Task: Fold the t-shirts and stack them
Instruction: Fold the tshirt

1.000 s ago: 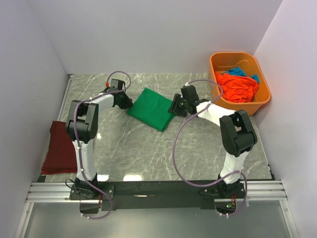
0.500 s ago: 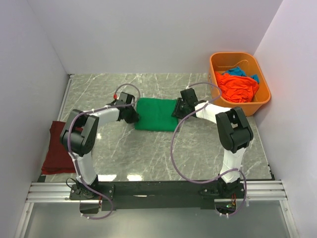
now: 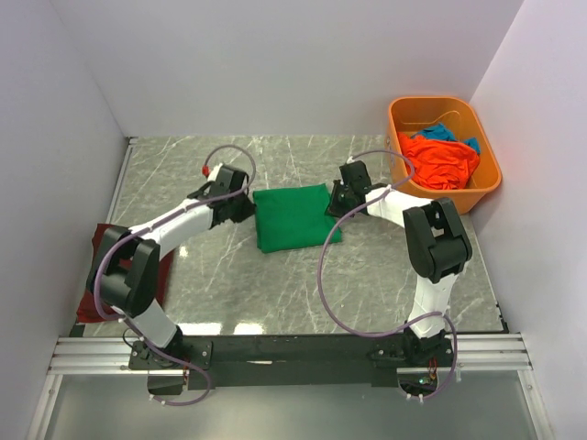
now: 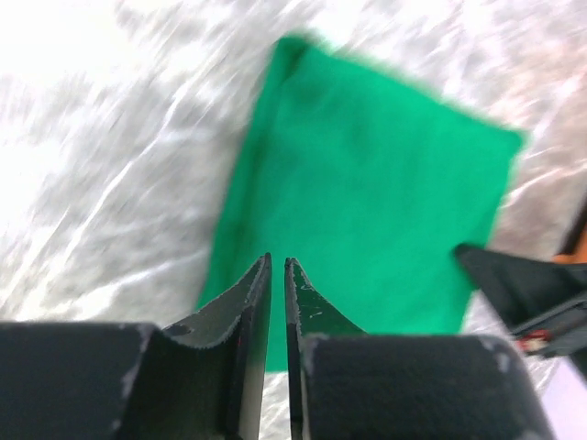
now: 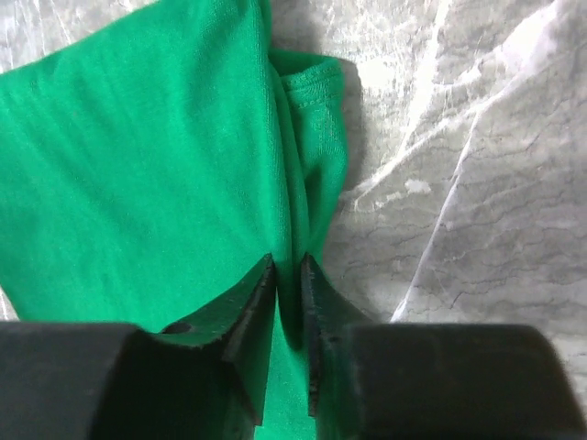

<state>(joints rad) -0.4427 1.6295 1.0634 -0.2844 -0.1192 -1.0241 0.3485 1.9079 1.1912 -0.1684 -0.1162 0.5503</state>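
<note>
A bright green t-shirt (image 3: 293, 218) lies folded into a rectangle at the table's middle. My right gripper (image 3: 337, 198) is at its right edge, shut on a fold of the green cloth (image 5: 138, 156), which runs between the fingertips (image 5: 289, 258). My left gripper (image 3: 246, 209) is at the shirt's left edge, with its jaws almost together (image 4: 277, 260) above the shirt's near corner (image 4: 367, 202) and nothing visible between them. A dark red t-shirt (image 3: 103, 284) lies folded at the table's left edge. An orange t-shirt (image 3: 442, 159) and a blue one (image 3: 447, 133) lie in the tub.
The rigid orange plastic tub (image 3: 486, 188) stands at the back right corner against the walls. White walls close in the marble table (image 3: 275, 284) on the left, back and right. My left arm reaches over the dark red shirt's corner.
The green shirt has turned from a diagonal to a squarer lie and shifted slightly to the right. Both grippers moved with it, the left one coming inward to the right.
</note>
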